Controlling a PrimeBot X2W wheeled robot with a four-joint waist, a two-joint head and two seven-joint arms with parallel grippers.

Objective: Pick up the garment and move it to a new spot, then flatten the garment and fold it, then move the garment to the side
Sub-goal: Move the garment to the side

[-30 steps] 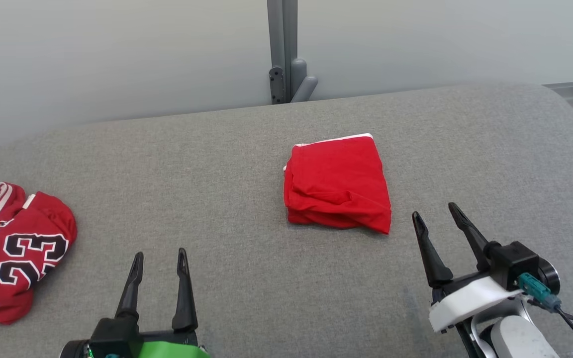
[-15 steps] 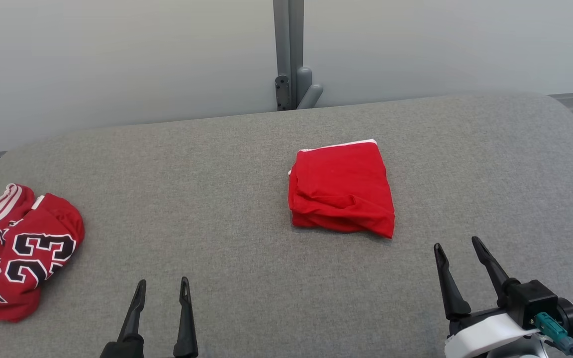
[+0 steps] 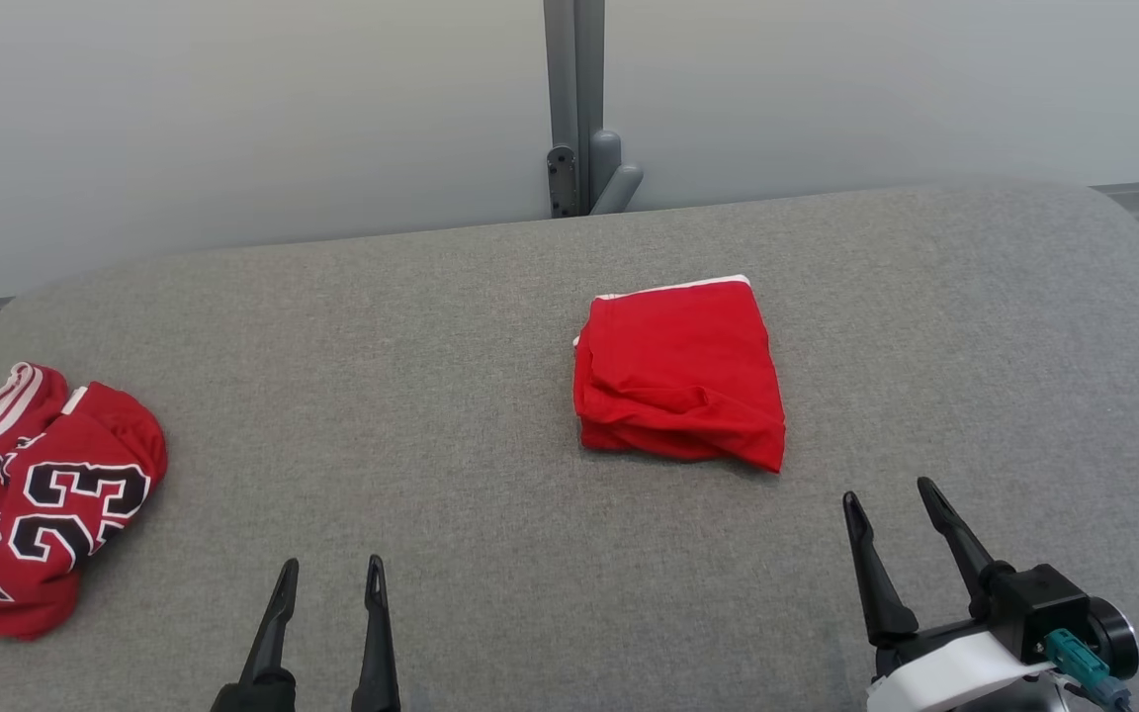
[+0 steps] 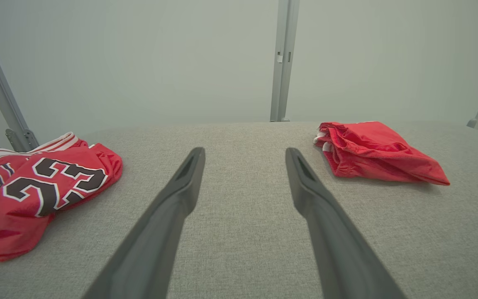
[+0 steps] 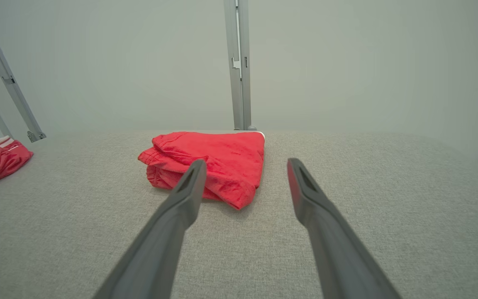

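The grey fabric worktop (image 3: 431,326) carries a crumpled red numbered jersey (image 3: 36,494) at its left edge. The folded red garment (image 3: 678,376) lies flat near the middle. Both end effectors are spread open and empty — left end effector (image 3: 332,566) well apart from it, right end effector (image 3: 886,490) near its front corner.

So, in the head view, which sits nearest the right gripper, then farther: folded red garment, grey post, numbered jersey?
From the right gripper:
1. folded red garment, just ahead, to its left.
2. grey post, beyond the far edge, upright.
3. numbered jersey, far off to the left.
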